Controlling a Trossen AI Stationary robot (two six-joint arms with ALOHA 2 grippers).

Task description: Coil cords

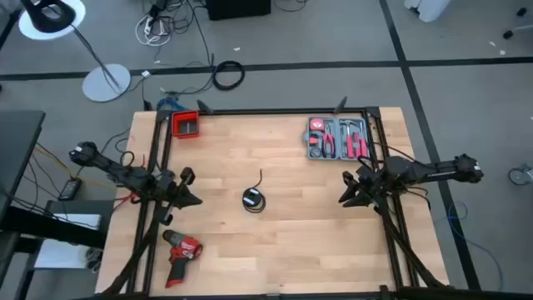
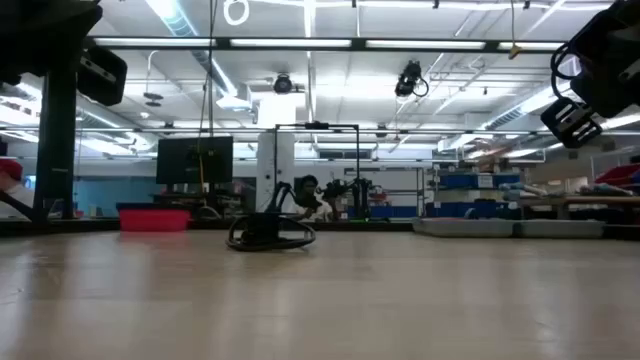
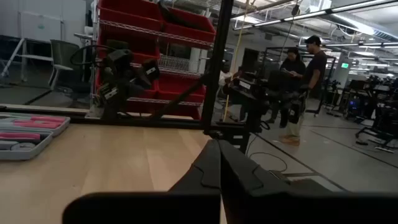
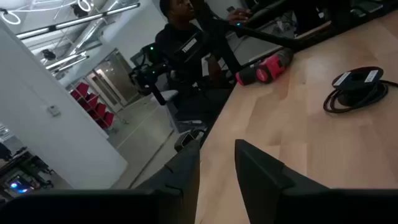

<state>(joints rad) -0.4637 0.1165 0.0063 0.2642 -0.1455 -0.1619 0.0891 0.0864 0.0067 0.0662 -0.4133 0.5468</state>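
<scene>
the thin black flexible cord (image 1: 253, 199) lies as a small round bundle near the middle of the pale wooden surface (image 1: 283, 250), one loose end trailing toward the far edge. it sits between the two arms, well apart from both. the left hand (image 1: 185, 188) is pinched fully together, holding nothing; the right hand (image 1: 351, 188) stands partly spread and empty. both point inward at the coil; the left looks slightly nearer.

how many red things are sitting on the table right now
3: a red drill at the near-left part of the table by the left arm, a small red bin at the far-left corner, and a tool case with red-handled tools at the far right. Others may be hidden.
</scene>
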